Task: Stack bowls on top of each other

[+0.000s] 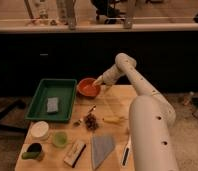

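An orange bowl (pixel 88 87) sits at the far edge of the wooden table (pixel 117 107), just right of the green tray. My gripper (pixel 97 82) is at the bowl's right rim, at the end of the white arm reaching from the lower right. A white bowl (pixel 40 130) sits near the table's front left. A small green bowl (pixel 60 138) sits just right of it.
A green tray (pixel 54 98) with a grey sponge (pixel 52 105) lies at the left. A banana (pixel 113 119), a dark cluster (pixel 90 120), a grey cloth (pixel 102 148), a dark item (pixel 32 150), a brush (pixel 75 153) and a white utensil (pixel 126 151) lie on the table.
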Action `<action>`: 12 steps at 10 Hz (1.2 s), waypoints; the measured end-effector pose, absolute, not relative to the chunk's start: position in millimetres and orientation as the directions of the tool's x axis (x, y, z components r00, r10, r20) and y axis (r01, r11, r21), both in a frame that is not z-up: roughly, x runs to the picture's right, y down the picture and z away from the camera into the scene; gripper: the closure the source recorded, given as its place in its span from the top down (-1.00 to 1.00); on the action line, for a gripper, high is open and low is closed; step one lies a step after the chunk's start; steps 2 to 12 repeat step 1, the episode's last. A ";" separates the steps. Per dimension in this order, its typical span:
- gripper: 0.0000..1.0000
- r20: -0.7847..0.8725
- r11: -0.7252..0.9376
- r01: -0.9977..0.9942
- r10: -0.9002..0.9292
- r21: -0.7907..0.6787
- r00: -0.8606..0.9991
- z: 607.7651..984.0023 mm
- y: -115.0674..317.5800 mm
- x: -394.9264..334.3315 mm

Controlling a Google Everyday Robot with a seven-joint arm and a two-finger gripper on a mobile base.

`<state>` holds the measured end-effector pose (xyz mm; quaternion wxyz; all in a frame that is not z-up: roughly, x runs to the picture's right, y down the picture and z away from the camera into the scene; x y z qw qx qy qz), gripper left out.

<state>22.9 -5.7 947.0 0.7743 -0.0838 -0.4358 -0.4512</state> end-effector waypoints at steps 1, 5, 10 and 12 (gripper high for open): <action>0.60 0.750 0.579 0.772 -0.626 0.263 0.213 947.0 -5.8 22.9; 0.60 0.750 0.579 0.772 -0.626 0.263 0.213 947.0 -5.8 22.9; 0.60 0.750 0.579 0.772 -0.626 0.263 0.213 947.0 -5.8 22.9; 0.60 0.750 0.579 0.772 -0.626 0.263 0.213 947.0 -5.8 22.9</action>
